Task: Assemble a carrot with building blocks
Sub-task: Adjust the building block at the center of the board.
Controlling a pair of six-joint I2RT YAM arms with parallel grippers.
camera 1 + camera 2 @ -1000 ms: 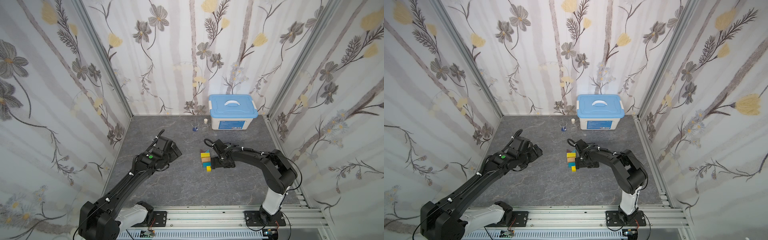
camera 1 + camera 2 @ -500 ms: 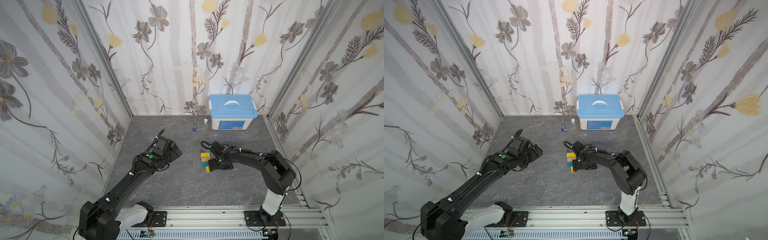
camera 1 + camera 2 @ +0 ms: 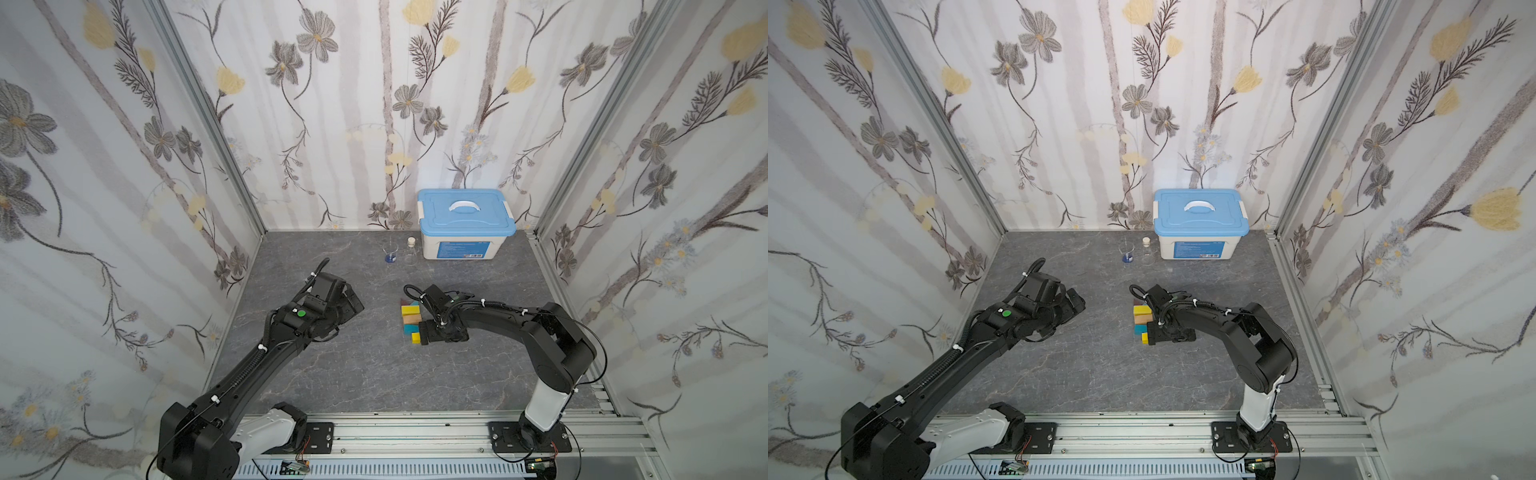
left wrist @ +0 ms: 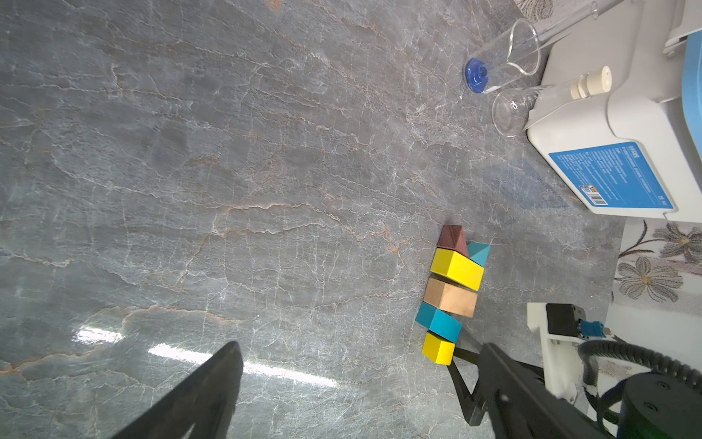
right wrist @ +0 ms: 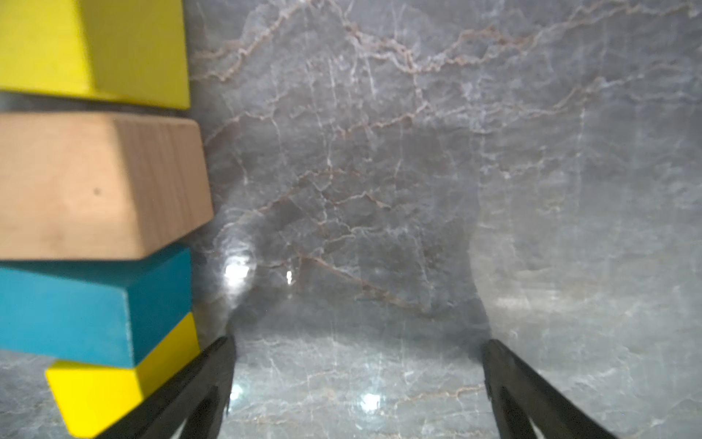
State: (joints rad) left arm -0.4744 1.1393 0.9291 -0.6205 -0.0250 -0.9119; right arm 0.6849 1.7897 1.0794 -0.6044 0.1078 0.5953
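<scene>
Left wrist view, six building blocks (image 4: 450, 297), two wedges (image 4: 452, 240), three bricks (image 4: 457, 269), one cube (image 4: 438, 348)

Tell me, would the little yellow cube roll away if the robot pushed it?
Probably not: the yellow cube has flat faces and sits flat on the table, so it would likely slide. It looks solid, so it should not squash.

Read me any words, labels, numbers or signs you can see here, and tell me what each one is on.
Blue label on the white box: rows of white print and a barcode, all too small and blurred to read.
The building blocks: no lettering.
Green dot on the left arm: plain, no text.
Nothing else carries readable text.
</scene>
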